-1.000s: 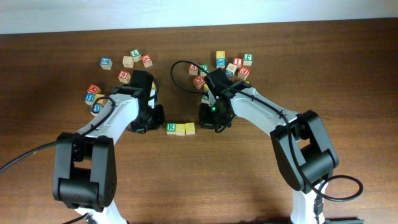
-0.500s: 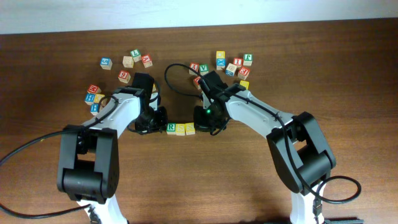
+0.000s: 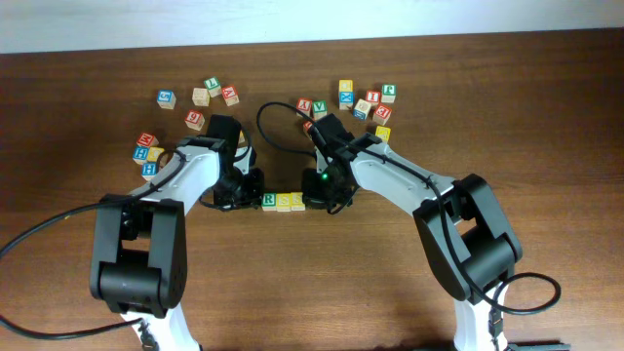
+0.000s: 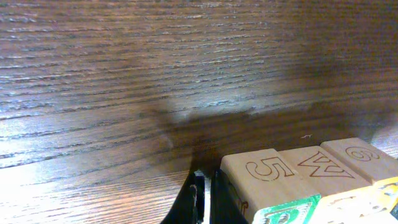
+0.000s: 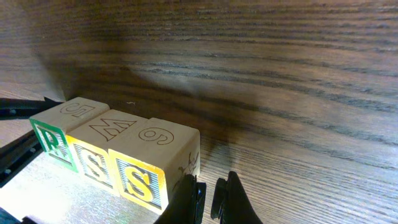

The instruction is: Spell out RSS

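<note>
Three wooden cubes stand touching in a row at mid-surface: green-faced R block (image 3: 268,200), middle S block (image 3: 283,202) and end S block (image 3: 297,201), both yellow-faced with engraved bare-wood tops. The left hand (image 3: 250,191) sits low just beside the R end, fingers closed and empty. The right hand (image 3: 318,193) sits low just beside the end S block, closed and empty. The surface (image 3: 322,283) is dark grained wood. Loose blocks (image 3: 388,93) lie scattered beyond both arms.

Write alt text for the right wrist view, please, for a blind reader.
Three wooden cubes sit in a touching row on a dark table, front faces reading R in green, then S, S in yellow. The right gripper, shut, sits by the last S cube.
</note>
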You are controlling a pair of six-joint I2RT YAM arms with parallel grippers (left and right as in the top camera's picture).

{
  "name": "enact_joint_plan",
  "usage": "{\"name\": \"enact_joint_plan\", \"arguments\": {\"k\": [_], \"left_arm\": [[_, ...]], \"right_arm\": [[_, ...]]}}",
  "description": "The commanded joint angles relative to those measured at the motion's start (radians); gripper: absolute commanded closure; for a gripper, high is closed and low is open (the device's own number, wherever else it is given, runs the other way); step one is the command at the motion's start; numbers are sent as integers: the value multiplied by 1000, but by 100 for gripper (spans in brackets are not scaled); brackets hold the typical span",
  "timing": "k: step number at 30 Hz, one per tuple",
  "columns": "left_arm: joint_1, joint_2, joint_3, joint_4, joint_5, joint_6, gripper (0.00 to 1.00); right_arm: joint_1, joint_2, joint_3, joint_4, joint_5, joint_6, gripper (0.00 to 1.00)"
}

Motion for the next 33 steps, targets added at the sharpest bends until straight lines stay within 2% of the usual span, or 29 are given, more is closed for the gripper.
{"name": "enact_joint_plan", "arguments": {"k": [1,25,33], "left_arm": [[-4,45,-17,-10,29,28,100],[-4,44,-5,-18,-1,31,100],[-4,44,16,-37,-51,31,100]], "right_arm": [[10,11,-5,22,-36,16,96],[10,3,-1,10,-1,16,96],[9,2,44,-85,100,15,96]]}}
